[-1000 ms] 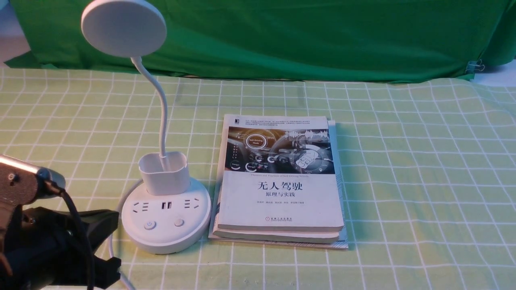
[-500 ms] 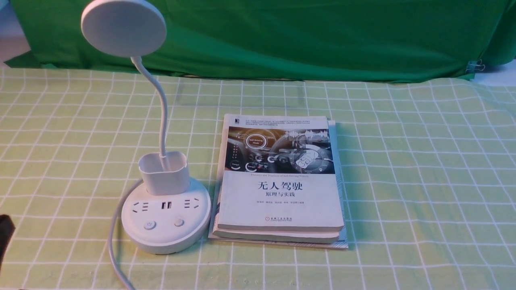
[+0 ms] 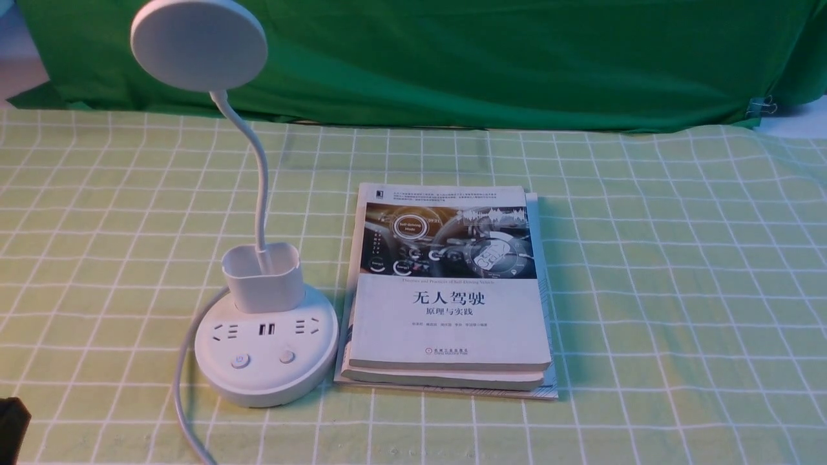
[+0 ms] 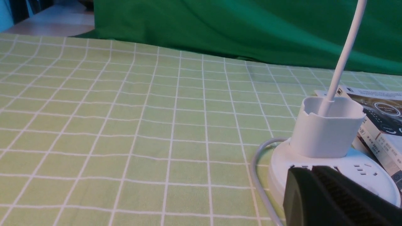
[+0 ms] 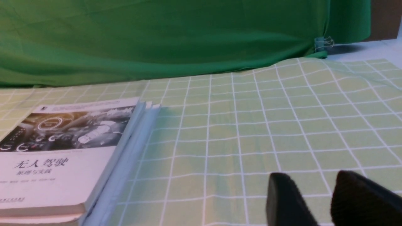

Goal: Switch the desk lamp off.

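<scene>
The white desk lamp stands left of centre on the checked cloth. It has a round disc head (image 3: 198,44), a thin bent neck (image 3: 260,187), a small cup holder (image 3: 263,279) and a round base (image 3: 266,374). The base carries sockets and two buttons (image 3: 240,361). The disc's lit side faces away from me. My left gripper (image 4: 312,170) is shut and empty, its black fingers low in front of the base (image 4: 364,171), apart from it. Only a black bit of it (image 3: 11,427) shows in the front view's lower left corner. My right gripper (image 5: 314,185) is open and empty above bare cloth.
A stack of books (image 3: 449,310) lies just right of the lamp base, also in the right wrist view (image 5: 59,157). The lamp's white cord (image 3: 181,387) runs from the base toward the front edge. A green curtain (image 3: 484,58) hangs along the back.
My left arm has pulled back from beside the lamp base toward the lower left, almost leaving the front view. The lamp and books have not moved.
</scene>
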You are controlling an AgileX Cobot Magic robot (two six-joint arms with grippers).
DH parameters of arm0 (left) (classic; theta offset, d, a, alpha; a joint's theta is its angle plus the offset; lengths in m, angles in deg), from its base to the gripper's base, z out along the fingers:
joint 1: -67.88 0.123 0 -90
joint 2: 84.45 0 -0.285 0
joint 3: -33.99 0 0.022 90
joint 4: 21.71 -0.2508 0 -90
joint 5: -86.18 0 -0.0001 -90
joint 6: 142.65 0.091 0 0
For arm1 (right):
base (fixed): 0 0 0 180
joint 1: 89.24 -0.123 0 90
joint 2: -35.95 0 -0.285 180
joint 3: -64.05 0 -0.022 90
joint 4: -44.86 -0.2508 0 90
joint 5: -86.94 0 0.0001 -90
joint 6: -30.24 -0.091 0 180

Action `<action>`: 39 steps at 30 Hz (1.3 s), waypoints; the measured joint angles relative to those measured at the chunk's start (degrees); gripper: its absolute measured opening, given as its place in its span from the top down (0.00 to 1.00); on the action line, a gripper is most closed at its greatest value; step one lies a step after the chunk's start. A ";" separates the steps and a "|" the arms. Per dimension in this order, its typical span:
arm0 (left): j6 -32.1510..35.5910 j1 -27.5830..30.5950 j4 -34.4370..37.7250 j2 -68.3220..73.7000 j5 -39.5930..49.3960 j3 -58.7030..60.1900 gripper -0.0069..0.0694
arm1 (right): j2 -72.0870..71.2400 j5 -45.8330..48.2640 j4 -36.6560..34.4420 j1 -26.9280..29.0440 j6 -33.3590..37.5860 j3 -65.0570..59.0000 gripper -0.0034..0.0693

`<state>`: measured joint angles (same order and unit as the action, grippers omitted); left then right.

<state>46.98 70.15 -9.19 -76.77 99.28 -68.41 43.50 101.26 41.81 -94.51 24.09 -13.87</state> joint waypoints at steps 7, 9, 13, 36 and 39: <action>-0.11 0.00 0.04 0.00 0.00 0.00 0.91 | 0.00 0.00 0.00 0.00 -0.05 0.00 0.63; 0.01 0.00 0.04 0.00 0.00 0.00 0.91 | 0.00 0.00 0.00 0.00 -0.03 0.00 0.63; 0.37 0.00 0.04 0.00 0.00 0.00 0.91 | 0.00 0.00 0.00 0.00 -0.12 0.00 0.63; 0.76 0.04 -0.11 0.00 0.01 0.04 0.91 | 0.00 -0.12 0.00 0.00 0.01 0.00 0.63; 0.76 0.04 -0.11 0.00 0.01 0.04 0.91 | 0.00 -0.12 0.00 0.00 -0.08 0.00 0.63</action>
<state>47.74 70.19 -9.31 -76.77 99.29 -68.37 43.50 101.14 41.81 -94.51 24.00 -13.87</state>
